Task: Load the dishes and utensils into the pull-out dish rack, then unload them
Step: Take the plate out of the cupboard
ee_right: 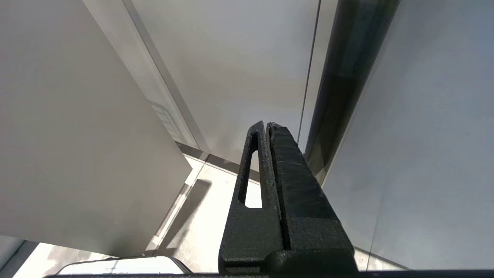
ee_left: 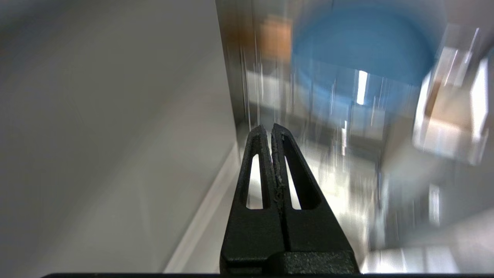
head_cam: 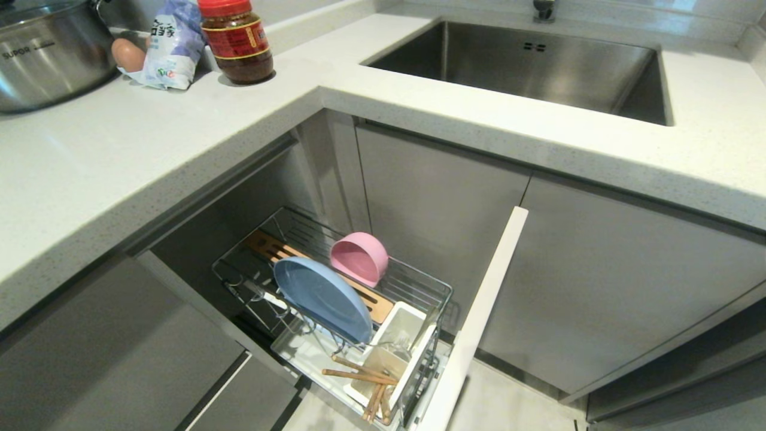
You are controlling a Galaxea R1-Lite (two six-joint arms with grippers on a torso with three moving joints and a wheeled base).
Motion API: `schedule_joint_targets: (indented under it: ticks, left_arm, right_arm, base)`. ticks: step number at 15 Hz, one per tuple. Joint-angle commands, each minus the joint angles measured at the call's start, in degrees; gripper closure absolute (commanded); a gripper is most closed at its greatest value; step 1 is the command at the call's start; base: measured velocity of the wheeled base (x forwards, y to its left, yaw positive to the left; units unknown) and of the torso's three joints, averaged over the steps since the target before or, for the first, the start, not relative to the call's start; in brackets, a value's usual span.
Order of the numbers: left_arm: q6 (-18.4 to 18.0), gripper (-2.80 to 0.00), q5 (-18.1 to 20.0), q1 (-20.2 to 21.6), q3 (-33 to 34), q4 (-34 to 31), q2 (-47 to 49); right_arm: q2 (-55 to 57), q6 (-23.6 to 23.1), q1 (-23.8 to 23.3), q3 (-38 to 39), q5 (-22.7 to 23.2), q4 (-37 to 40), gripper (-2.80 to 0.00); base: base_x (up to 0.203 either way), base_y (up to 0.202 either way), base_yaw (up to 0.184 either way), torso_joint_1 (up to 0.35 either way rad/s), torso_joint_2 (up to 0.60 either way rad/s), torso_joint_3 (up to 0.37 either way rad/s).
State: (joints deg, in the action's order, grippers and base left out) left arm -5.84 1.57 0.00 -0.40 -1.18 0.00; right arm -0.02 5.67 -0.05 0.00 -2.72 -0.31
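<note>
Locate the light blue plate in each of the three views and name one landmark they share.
Head view: blue plate stands on edge in the wire rack, lower centre.
Left wrist view: blue plate blurred, upper right.
Right wrist view: not in it.
Shared landmark: wooden strip beside the plate.

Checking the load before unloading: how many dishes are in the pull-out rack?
2: the blue plate on edge in the rack, and the pink bowl on its side behind it.

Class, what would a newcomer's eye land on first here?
The light blue plate standing on edge in the pulled-out dish rack below the counter, with the pink bowl just behind it. Next, the red-lidded sauce jar up on the countertop.
</note>
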Motion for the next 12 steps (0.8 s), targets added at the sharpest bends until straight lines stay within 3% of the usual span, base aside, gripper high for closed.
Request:
schedule_joint_targets:
  ticks: [1,12]
  left_arm:
    - [0.39,0.0,0.01,0.0,0.4,0.83,0.09]
    - [2.49,0.0,-0.32,0.0,0.4,1.01,0.09]
  right_arm:
    - [-0.24,0.04,-0.03,0.0,-0.01,-0.05,0.0]
    - [-0.24,0.04,-0.04,0.0,-0.01,-0.05,0.0]
  base:
    - [0.0,0.0,0.0,0.0,0.0,0.0]
    - [0.0,0.0,0.0,0.0,0.0,0.0]
